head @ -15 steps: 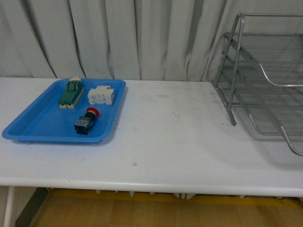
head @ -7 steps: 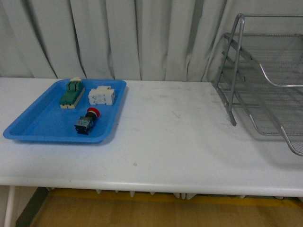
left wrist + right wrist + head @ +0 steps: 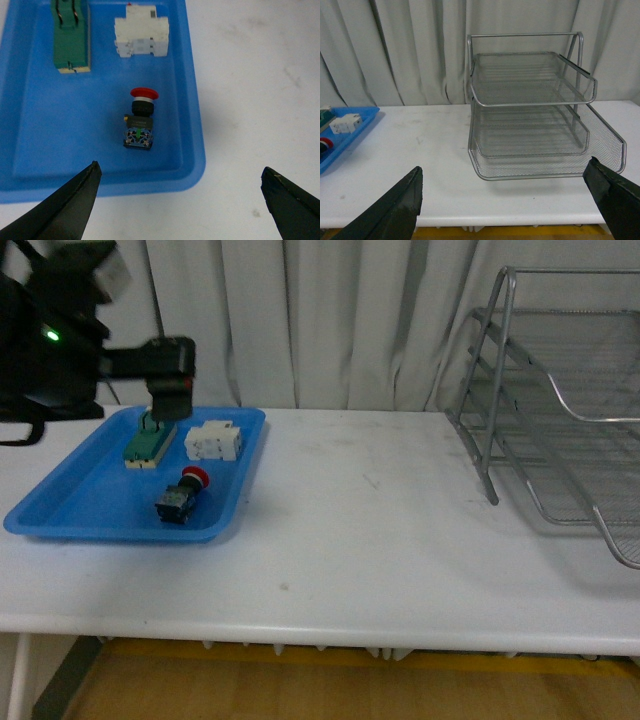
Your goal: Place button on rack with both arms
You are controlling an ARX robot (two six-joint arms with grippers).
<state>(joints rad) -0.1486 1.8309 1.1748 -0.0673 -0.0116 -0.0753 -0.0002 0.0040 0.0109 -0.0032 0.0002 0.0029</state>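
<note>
Button [image 3: 140,120] lies on its side in the blue tray [image 3: 35,140] below the wide-open left gripper [image 3: 180,170], which should lower centred over its dark body.

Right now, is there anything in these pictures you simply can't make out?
- Front view: the rack runs off the right edge.
- Front view: the left arm, a dark blur, covers part of the green switch.
- Left wrist view: print on the button is too small to read.
- Right wrist view: the blue tray is cut by the edge.
</note>
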